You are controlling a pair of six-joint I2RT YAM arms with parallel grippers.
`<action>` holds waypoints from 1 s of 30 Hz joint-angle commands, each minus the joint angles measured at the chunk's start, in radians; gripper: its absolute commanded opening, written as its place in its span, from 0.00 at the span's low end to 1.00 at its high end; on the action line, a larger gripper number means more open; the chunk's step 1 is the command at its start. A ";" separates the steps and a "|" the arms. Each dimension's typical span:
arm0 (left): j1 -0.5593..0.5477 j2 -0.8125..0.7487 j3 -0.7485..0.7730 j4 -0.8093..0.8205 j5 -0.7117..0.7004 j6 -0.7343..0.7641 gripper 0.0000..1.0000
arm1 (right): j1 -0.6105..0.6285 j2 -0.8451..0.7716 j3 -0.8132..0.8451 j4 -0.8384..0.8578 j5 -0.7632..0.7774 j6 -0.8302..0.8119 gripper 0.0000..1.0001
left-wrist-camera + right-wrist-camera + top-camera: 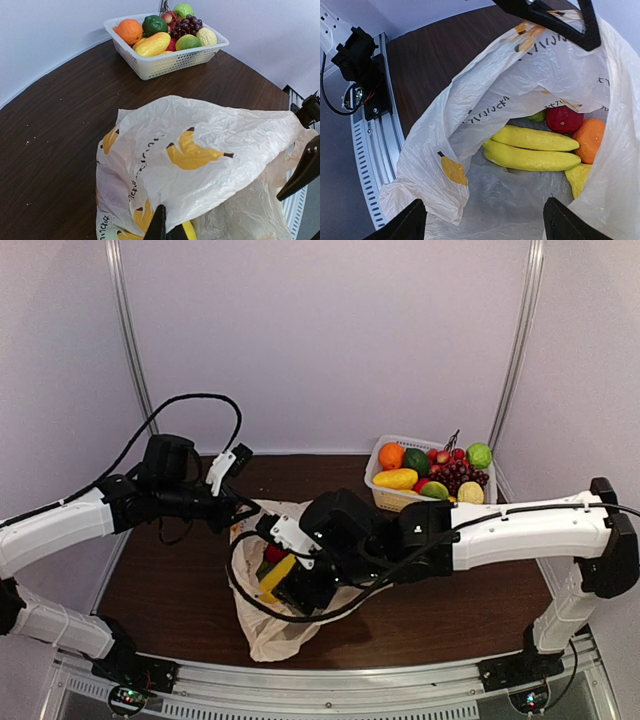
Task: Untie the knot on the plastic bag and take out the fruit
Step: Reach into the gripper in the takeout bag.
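1. The plastic bag (pixel 268 635) lies on the near-centre of the table (pixel 170 580), and its mouth is open. Yellow banana prints are seen on the plastic.
2. The fruit is contained in the bag. A yellow banana bunch (pixel 535 150) is seen there, with a red piece (pixel 564 119) at 1 o'clock of it and an orange piece (pixel 590 140) at 3 o'clock. A green piece (pixel 537 116) at 12 o'clock is partly hidden by plastic.
3. The left gripper (pixel 167 227) is closed on the bag's rim, at 11 o'clock of the bag in the top view.
4. The right gripper (pixel 482 210) is positioned over the bag's mouth. Its fingers are spread wide and nothing is gripped.
5. In the top view, most of the mouth is covered by the right wrist and a black cable loop (pixel 232 565).
6. A white lattice basket (pixel 165 64) is placed at 2 o'clock of the bag, well apart, and is filled with other fruit pieces.
7. The table is dark brown wood grain. It is enclosed by pale walls (pixel 320 330), and a metal rail (pixel 350 685) runs along the near edge.
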 commanded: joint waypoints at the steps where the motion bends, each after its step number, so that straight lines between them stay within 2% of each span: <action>1: 0.004 0.015 0.013 0.012 0.008 0.002 0.00 | 0.026 0.052 0.056 -0.039 0.041 -0.048 0.77; 12: 0.005 0.019 0.013 0.012 0.016 0.002 0.00 | -0.028 0.188 0.106 -0.100 0.178 -0.041 0.54; 21: 0.004 0.010 0.013 0.011 0.014 0.001 0.00 | -0.127 0.211 0.006 -0.118 0.195 -0.031 0.50; 30: 0.004 0.012 0.013 0.012 0.018 0.000 0.00 | -0.140 0.308 0.039 -0.079 0.154 -0.006 0.48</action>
